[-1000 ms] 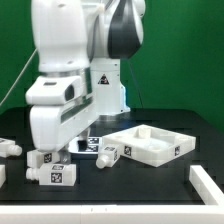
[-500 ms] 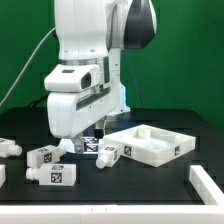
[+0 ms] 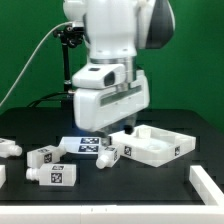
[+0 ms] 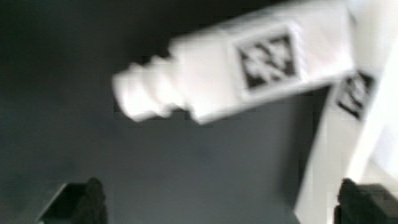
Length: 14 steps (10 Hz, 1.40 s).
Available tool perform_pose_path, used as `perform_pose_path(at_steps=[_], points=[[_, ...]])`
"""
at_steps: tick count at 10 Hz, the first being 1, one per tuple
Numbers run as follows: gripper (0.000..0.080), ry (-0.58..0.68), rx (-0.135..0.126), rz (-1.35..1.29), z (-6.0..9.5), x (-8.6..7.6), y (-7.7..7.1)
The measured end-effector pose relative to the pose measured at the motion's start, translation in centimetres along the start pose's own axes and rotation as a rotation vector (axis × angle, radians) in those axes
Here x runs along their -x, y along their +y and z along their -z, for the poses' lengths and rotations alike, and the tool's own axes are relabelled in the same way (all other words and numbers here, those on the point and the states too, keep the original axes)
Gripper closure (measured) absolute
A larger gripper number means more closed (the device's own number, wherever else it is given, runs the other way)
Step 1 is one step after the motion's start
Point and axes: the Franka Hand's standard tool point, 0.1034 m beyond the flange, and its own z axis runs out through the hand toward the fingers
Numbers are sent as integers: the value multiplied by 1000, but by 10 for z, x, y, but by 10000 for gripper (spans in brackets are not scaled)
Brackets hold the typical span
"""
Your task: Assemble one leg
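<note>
Several white legs with black-and-white tags lie on the black table. One leg (image 3: 108,154) lies beside the white tray-shaped part (image 3: 152,143). Two more legs (image 3: 45,155) (image 3: 55,175) lie toward the exterior view's left, and another (image 3: 8,147) at the far left. My gripper (image 3: 115,130) hangs open and empty just above the table, over the leg by the tray. In the wrist view that leg (image 4: 240,60) lies tilted with its narrower stub end (image 4: 151,90) showing, ahead of my gripper (image 4: 222,205). Both fingertips (image 4: 75,200) stand wide apart with nothing between them.
The marker board (image 3: 82,143) lies under the arm. The tray-shaped part's rim (image 4: 338,140) runs close beside one finger. Another white part (image 3: 208,183) sits at the front on the exterior view's right. A green curtain stands behind the table.
The arm has swung from over the two legs at the exterior view's left toward its right, and now hangs over the leg beside the tray. Nothing was picked up.
</note>
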Motion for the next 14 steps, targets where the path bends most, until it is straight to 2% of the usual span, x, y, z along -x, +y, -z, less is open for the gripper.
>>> perform_pose_path(at_steps=[1,5,6,7,8,10,11,12,13,14], points=[[150,7,8,-11,1,-5,0],[150,5,5,-11,0,-2,1],[150,17,21,-47,-2,-3,-4],[150,30,40,-78,-11,1,-27],[150,27,36,-94,-20,5,-45],[150,33,34,-109,-45,11,-54],[150,34,31,-114,-52,10,-59],[150,38,35,-105,-54,6,-62],[200,38,35,-108,-54,7,-61],[200,37,34,-109,-54,8,-61]])
